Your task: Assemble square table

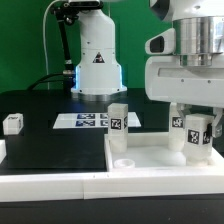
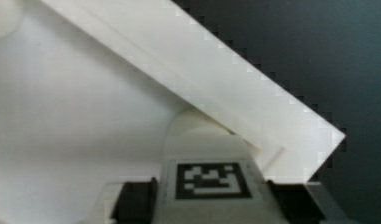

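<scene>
My gripper (image 1: 191, 128) comes down at the exterior view's right and is shut on a white table leg (image 1: 195, 140) with black-and-white tags. In the wrist view the leg's tagged face (image 2: 208, 178) sits between my two dark fingers (image 2: 144, 203). The leg stands upright on or just above the square table top (image 1: 150, 157), near its front right corner; the contact point is hidden. A second leg (image 1: 118, 121) stands upright at the top's far left corner. A third leg (image 1: 12, 123) lies on the black table far to the left.
The marker board (image 1: 88, 121) lies flat behind the table top. A long white rail (image 1: 50, 166) runs along the left and front, and its raised edge (image 2: 205, 70) crosses the wrist view diagonally. The robot's base (image 1: 97, 60) stands at the back.
</scene>
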`<state>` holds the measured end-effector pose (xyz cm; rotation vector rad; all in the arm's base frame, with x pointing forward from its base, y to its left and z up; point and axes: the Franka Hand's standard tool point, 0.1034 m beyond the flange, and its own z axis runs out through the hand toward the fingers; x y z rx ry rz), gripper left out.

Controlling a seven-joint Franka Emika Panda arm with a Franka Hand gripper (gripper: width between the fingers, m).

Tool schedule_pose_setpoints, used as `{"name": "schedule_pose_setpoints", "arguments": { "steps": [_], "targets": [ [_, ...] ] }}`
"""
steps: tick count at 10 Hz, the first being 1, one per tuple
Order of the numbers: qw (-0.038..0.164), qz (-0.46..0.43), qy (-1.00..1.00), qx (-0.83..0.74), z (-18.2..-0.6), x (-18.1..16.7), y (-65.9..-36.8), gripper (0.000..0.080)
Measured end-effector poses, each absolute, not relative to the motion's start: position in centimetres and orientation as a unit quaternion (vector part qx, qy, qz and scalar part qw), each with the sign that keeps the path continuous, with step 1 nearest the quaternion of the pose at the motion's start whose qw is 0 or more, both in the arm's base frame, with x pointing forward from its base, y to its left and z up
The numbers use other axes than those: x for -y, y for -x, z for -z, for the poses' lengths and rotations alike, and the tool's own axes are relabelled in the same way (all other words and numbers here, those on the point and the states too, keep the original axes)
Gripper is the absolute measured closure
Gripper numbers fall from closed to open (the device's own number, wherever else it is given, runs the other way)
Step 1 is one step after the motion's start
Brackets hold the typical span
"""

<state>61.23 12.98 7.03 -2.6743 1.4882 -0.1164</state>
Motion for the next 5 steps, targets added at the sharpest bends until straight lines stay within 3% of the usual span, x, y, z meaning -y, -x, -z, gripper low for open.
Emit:
{"name": "schedule_pose_setpoints", "arguments": {
  "steps": [2,3,4,5],
  "targets": [
    [0.041,0.037,0.857,-0.513,-7.02,-12.98,-61.23,0.0509],
    [0.041,0.036,0.857,-0.512,-7.01,-13.04,-61.21,0.0411],
    [0.038,0.037,0.873,-0.484,-7.00,-12.99,-61.18,0.0411],
    [0.036,0.036,0.888,-0.456,-7.03,-12.98,-61.19,0.0235]
  ]
}}
